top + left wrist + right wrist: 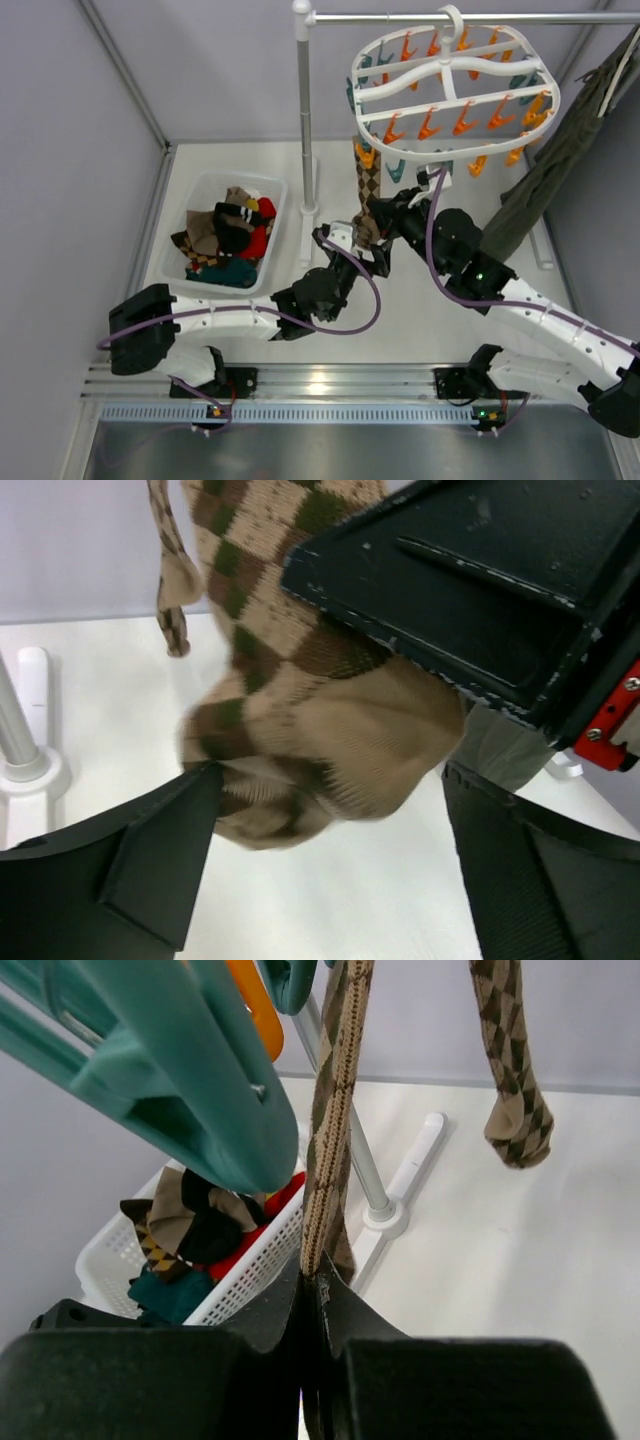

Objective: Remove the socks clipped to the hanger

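The white oval hanger (455, 95) with orange and teal clips hangs from the rail at the top right. A brown-tan argyle sock (368, 185) hangs from a clip at its near left edge. My right gripper (388, 215) is shut on this sock (335, 1110), pinching it edge-on, just under a teal clip (180, 1070). My left gripper (362, 252) is open, and the sock's toe (320, 740) lies between its fingers (130, 860), touching the left one. A second argyle sock (515, 1070) hangs free beside it and also shows in the left wrist view (175, 580).
A white basket (205, 190) with several socks in it stands at the left. The grey pole (306, 110) and its base stand between the basket and the sock. A long olive-green garment (560, 160) hangs at the right from the rail (450, 17).
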Action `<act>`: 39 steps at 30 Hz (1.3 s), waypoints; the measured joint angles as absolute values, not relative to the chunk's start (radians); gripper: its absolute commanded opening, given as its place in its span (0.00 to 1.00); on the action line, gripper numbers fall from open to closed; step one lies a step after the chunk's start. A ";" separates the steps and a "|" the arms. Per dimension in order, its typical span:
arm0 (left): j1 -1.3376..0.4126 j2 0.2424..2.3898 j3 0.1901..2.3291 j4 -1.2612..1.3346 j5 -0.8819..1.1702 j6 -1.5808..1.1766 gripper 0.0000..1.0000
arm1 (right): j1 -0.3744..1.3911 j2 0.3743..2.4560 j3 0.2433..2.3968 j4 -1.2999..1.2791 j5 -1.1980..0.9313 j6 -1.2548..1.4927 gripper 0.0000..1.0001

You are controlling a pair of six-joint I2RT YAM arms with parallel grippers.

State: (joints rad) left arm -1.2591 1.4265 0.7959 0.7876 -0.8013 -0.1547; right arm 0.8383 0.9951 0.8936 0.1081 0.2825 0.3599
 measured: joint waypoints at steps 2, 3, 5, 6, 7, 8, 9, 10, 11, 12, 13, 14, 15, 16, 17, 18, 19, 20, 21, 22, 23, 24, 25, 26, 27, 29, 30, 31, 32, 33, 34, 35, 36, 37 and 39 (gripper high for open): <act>-1.259 1.400 0.775 0.790 -0.799 -0.144 0.98 | 0.832 0.982 0.883 0.112 0.268 0.359 0.00; -1.259 1.385 0.760 0.789 -0.800 -0.140 0.99 | 0.825 0.972 0.875 0.112 0.256 0.356 0.00; -1.259 1.336 0.715 0.788 -0.802 -0.135 0.98 | 0.815 0.953 0.863 0.113 0.229 0.347 0.00; -1.259 1.310 0.692 0.783 -0.807 -0.133 0.99 | 0.812 0.941 0.856 0.112 0.216 0.343 0.00; -1.259 1.282 0.674 0.774 -0.813 -0.133 0.98 | 0.809 0.928 0.848 0.110 0.204 0.340 0.00; -1.259 1.255 0.662 0.763 -0.821 -0.133 0.98 | 0.808 0.915 0.841 0.108 0.195 0.339 0.00; -1.258 1.230 0.655 0.748 -0.827 -0.133 0.99 | 0.807 0.900 0.831 0.109 0.185 0.335 0.00; -1.254 1.206 0.654 0.725 -0.828 -0.133 0.99 | 0.807 0.884 0.823 0.105 0.177 0.332 0.00; -1.251 1.189 0.654 0.712 -0.828 -0.133 0.99 | 0.807 0.867 0.815 0.102 0.170 0.332 0.00; -1.245 1.168 0.657 0.684 -0.826 -0.134 0.99 | 0.806 0.853 0.809 0.099 0.166 0.330 0.00; -1.236 1.153 0.664 0.652 -0.816 -0.137 0.99 | 0.804 0.833 0.800 0.094 0.162 0.326 0.00; -1.223 1.142 0.677 0.617 -0.800 -0.140 0.99 | 0.801 0.812 0.792 0.088 0.160 0.324 0.00; -1.208 1.137 0.695 0.582 -0.781 -0.145 0.98 | 0.799 0.790 0.784 0.082 0.160 0.321 0.00; -1.194 1.136 0.714 0.554 -0.760 -0.150 0.99 | 0.795 0.769 0.778 0.076 0.160 0.316 0.00; -1.172 1.136 0.738 0.518 -0.720 -0.158 0.99 | 0.791 0.749 0.773 0.064 0.159 0.311 0.00; -1.150 1.136 0.763 0.484 -0.679 -0.166 0.99 | 0.785 0.731 0.770 0.051 0.160 0.307 0.00; -1.127 1.136 0.784 0.458 -0.636 -0.173 0.99 | 0.780 0.718 0.770 0.042 0.160 0.302 0.00; -1.106 1.135 0.800 0.440 -0.592 -0.180 0.99 | 0.773 0.701 0.767 0.032 0.160 0.296 0.00; -1.088 1.134 0.815 0.426 -0.553 -0.186 0.99 | 0.767 0.688 0.766 0.017 0.162 0.290 0.00; -1.071 1.134 0.828 0.411 -0.514 -0.190 0.99 | 0.760 0.679 0.766 0.006 0.162 0.286 0.00; -1.056 1.134 0.838 0.398 -0.469 -0.197 0.99 | 0.753 0.670 0.766 -0.009 0.162 0.279 0.00; -1.047 1.132 0.844 0.390 -0.433 -0.205 0.98 | 0.746 0.663 0.766 -0.023 0.162 0.271 0.00; -1.035 1.132 0.852 0.380 -0.391 -0.213 0.99 | 0.738 0.657 0.766 -0.036 0.160 0.263 0.00; -1.023 1.132 0.860 0.374 -0.349 -0.220 0.98 | 0.733 0.653 0.766 -0.046 0.159 0.258 0.00; -1.008 1.132 0.871 0.363 -0.300 -0.233 0.99 | 0.726 0.648 0.766 -0.058 0.155 0.250 0.00; -0.969 1.137 0.901 0.344 -0.218 -0.257 0.98 | 0.712 0.641 0.766 -0.080 0.142 0.230 0.00; -0.940 1.146 0.929 0.341 -0.167 -0.274 0.99 | 0.706 0.638 0.766 -0.088 0.131 0.222 0.00; -0.912 1.159 0.955 0.339 -0.122 -0.293 0.99 | 0.700 0.636 0.766 -0.099 0.119 0.213 0.00; -0.880 1.176 0.987 0.338 -0.078 -0.311 0.99 | 0.694 0.635 0.766 -0.107 0.107 0.206 0.00; -0.849 1.198 1.023 0.339 -0.027 -0.329 0.99 | 0.688 0.635 0.766 -0.115 0.096 0.200 0.00; -0.820 1.222 1.055 0.340 0.016 -0.345 0.99 | 0.681 0.634 0.766 -0.123 0.085 0.194 0.00; -0.792 1.244 1.086 0.340 0.054 -0.357 0.99 | 0.674 0.634 0.766 -0.131 0.076 0.189 0.00; -0.774 1.263 1.110 0.340 0.084 -0.367 0.99 | 0.667 0.633 0.766 -0.140 0.069 0.184 0.00; -0.757 1.286 1.136 0.340 0.117 -0.374 0.99 | 0.660 0.632 0.766 -0.148 0.060 0.182 0.00; -0.744 1.331 1.187 0.337 0.181 -0.390 0.99 | 0.645 0.624 0.766 -0.163 0.050 0.176 0.00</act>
State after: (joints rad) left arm -0.7441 1.3308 1.1870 0.3370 0.1806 -0.3901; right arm 0.6449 0.6243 0.7662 -0.1635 0.0498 0.1757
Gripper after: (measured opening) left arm 0.985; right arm 0.008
